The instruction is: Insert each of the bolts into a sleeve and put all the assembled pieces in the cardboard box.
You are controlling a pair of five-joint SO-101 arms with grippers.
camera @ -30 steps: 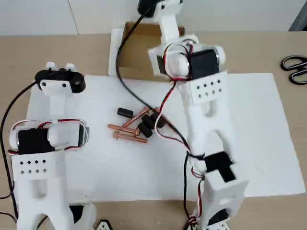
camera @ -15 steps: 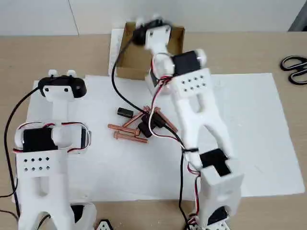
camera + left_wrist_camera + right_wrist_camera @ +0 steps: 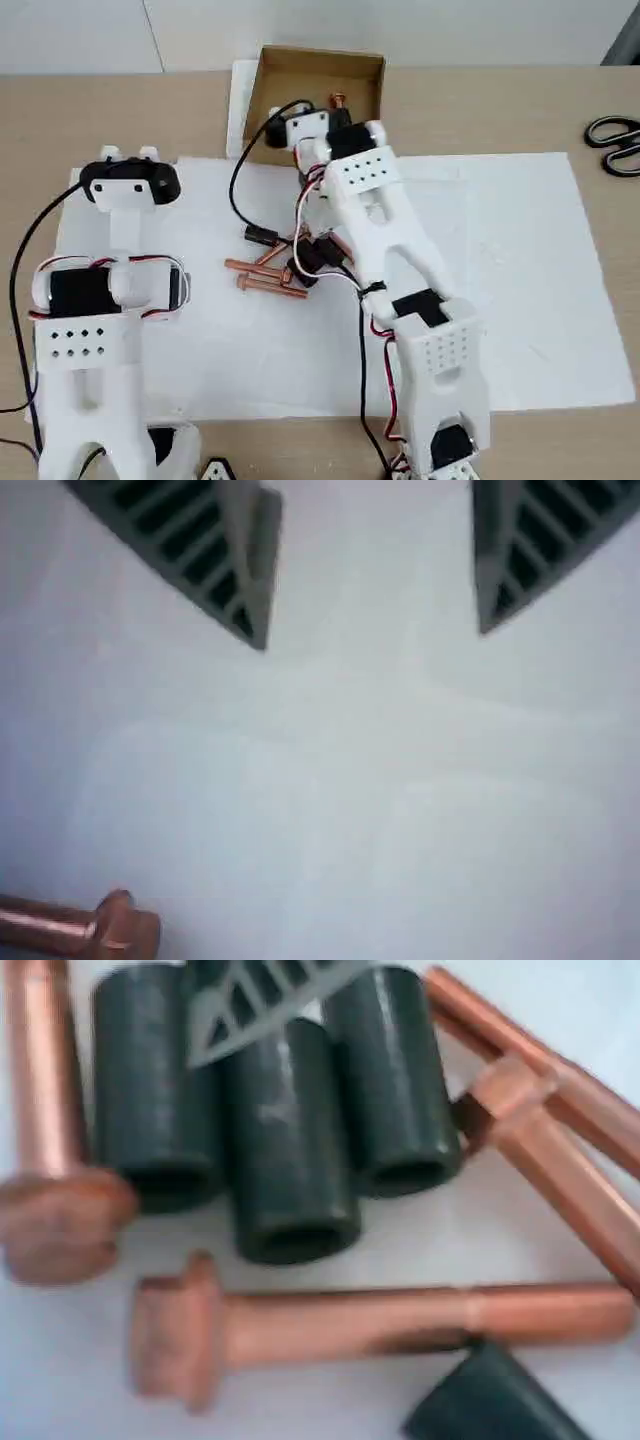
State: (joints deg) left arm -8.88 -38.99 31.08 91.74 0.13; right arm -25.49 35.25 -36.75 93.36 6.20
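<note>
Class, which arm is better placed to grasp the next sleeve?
Probably the right. The right arm hangs directly over the black sleeves and copper bolts; the open left gripper faces white mat, away from the pile.

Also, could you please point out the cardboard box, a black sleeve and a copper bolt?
cardboard box (image 3: 305, 85), high view, on its bare floor.
black sleeve (image 3: 290, 1150), right wrist view, on its side wall.
copper bolt (image 3: 400, 1318), right wrist view, on its shank.

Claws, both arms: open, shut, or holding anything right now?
Left claw: open, empty.
Right claw: cannot be told, over the sleeves.
</note>
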